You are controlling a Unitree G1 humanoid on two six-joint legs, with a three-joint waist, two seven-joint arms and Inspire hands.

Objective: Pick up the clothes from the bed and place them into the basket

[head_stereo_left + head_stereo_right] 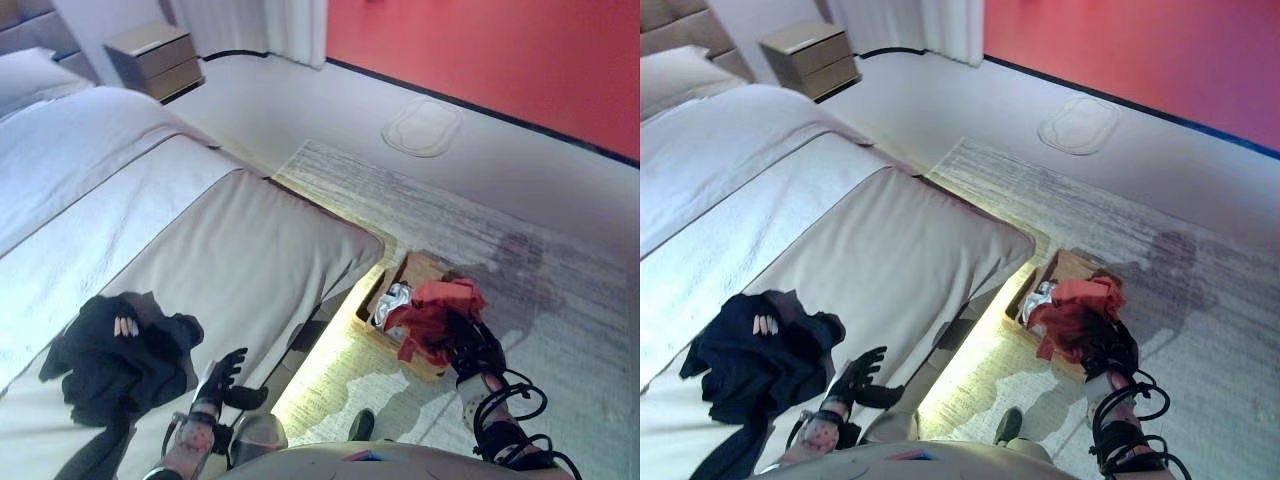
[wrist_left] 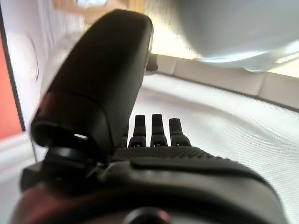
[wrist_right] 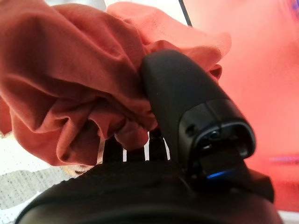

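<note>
My right hand is shut on a red garment and holds it over the wooden basket on the rug beside the bed. In the right wrist view the thumb presses into the bunched red cloth. A pale cloth lies in the basket. A dark garment lies crumpled on the bed near its front edge. My left hand is open with fingers straight just above the bed, to the right of the dark garment; its fingers show over the bedcover.
A patterned rug lies under the basket. A nightstand stands at the back by the bed head. A pale oval mat lies on the floor near the red wall. A white curtain hangs at the back.
</note>
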